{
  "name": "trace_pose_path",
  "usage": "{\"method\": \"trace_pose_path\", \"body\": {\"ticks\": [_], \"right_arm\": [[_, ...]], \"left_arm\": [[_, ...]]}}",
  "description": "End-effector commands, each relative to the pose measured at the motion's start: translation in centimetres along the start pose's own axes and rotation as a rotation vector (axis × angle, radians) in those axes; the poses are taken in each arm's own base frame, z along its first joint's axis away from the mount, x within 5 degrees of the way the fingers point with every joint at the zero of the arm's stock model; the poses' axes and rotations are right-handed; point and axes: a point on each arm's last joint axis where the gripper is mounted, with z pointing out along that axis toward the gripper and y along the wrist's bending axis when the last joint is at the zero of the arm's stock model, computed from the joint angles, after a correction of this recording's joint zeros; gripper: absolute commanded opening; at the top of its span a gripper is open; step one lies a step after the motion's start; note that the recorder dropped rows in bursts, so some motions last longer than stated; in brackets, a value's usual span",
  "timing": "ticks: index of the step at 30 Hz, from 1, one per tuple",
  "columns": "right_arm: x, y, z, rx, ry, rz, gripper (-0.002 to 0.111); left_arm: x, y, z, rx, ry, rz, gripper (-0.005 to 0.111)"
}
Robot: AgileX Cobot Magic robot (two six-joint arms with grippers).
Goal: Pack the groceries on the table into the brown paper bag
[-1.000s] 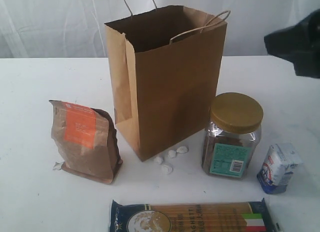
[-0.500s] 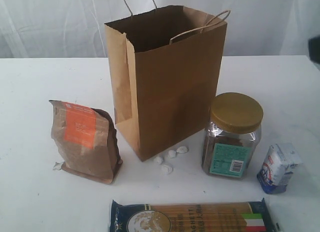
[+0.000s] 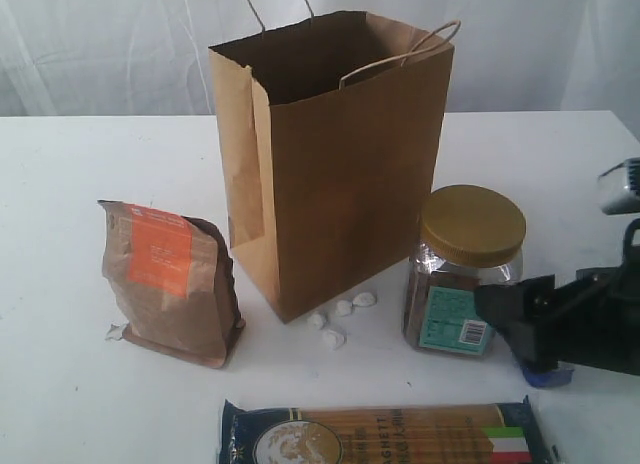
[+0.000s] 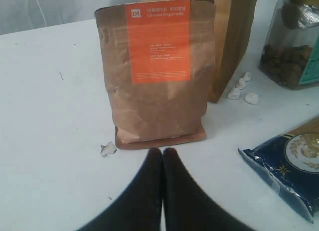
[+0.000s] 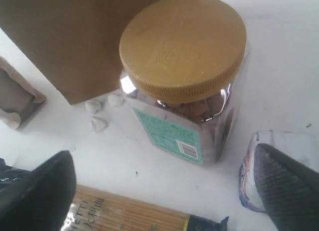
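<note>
Right gripper (image 5: 162, 155) lowered beside jar (image 3: 470, 269).
Jaws wide, empty, by jar, likely next pick; left gripper (image 4: 162, 152) shut, holding nothing.

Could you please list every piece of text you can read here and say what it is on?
"D1": on the orange label of the kraft pouch.
"AGHETTI": on the spaghetti pack, first letters unclear.
Too small or blurred: the pouch's finer print, the teal label on the jar, the embossing on its lid.
</note>
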Motion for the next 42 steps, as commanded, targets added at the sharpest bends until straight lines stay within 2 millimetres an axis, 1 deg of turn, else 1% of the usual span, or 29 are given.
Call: {"method": "trace_pose_path", "body": {"ticks": [1, 8, 16, 22, 28, 37, 42], "right_arm": [[0.7, 0.2, 2.2, -0.007, 0.038, -0.027, 0.092], [1.0, 1.1, 4.5, -0.036, 0.059, -0.058, 0.092], [1.6, 1.0, 7.7, -0.018, 0.085, -0.058, 0.092], [1.8, 0.8, 9.4, -0.008, 0.058, -0.026, 0.092], [1.7, 0.8, 9.7, 0.0, 0.035, 0.015, 0.091], [1.5, 0.6, 9.7, 0.013, 0.016, -0.034, 0.09], [1.2, -0.6, 9.7, 0.059, -0.004, -0.02, 0.09]], "left_arm": [[0.1, 0.0, 0.0, -0.003, -0.002, -0.006, 0.0], [0.1, 0.0, 0.0, -0.003, -0.002, -0.006, 0.0], [0.1, 0.0, 0.0, -0.003, -0.002, -0.006, 0.0], [0.1, 0.0, 0.0, -0.003, -0.002, -0.006, 0.0], [0.1, 0.0, 0.0, -0.003, -0.002, -0.006, 0.0], [0.1, 0.0, 0.0, -0.003, -0.002, -0.006, 0.0], [0.1, 0.0, 0.0, -0.003, -0.002, -0.006, 0.0]]}}
